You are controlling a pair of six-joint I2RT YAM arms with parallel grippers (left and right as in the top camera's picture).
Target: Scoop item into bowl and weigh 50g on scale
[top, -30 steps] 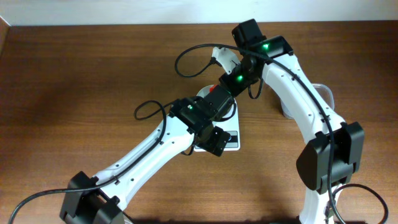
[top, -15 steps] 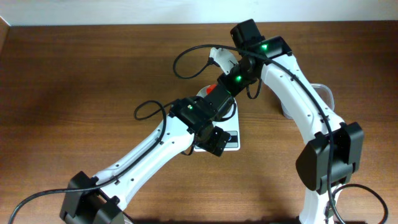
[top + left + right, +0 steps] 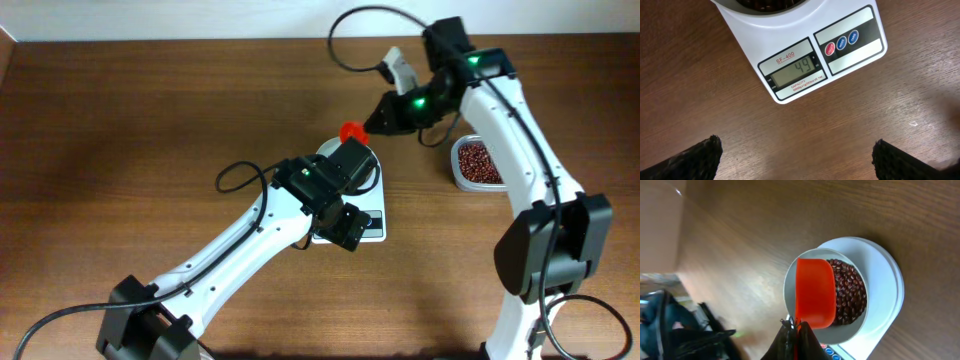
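Observation:
The white scale (image 3: 850, 60) lies on the table, its display (image 3: 799, 68) showing 49. On it stands the white bowl (image 3: 790, 287), holding dark reddish-brown beans (image 3: 850, 292). My right gripper (image 3: 796, 326) is shut on the handle of an orange-red scoop (image 3: 815, 292), which hangs over the bowl's left half; no beans show on the scoop. In the overhead view the scoop (image 3: 351, 131) sits just beyond the scale (image 3: 372, 226), with the right gripper (image 3: 385, 115) to the right of it. My left gripper (image 3: 797, 160) hovers open over bare table in front of the scale, its fingers (image 3: 695, 157) wide apart.
A clear plastic container (image 3: 477, 162) with more beans stands at the right, under the right arm. The left arm (image 3: 240, 245) crosses the table from the front left and covers most of the bowl in the overhead view. Black cables loop above both wrists.
The right arm has swung back and to the right, carrying the scoop off the bowl's middle and uncovering the bean container. The left arm has not moved.

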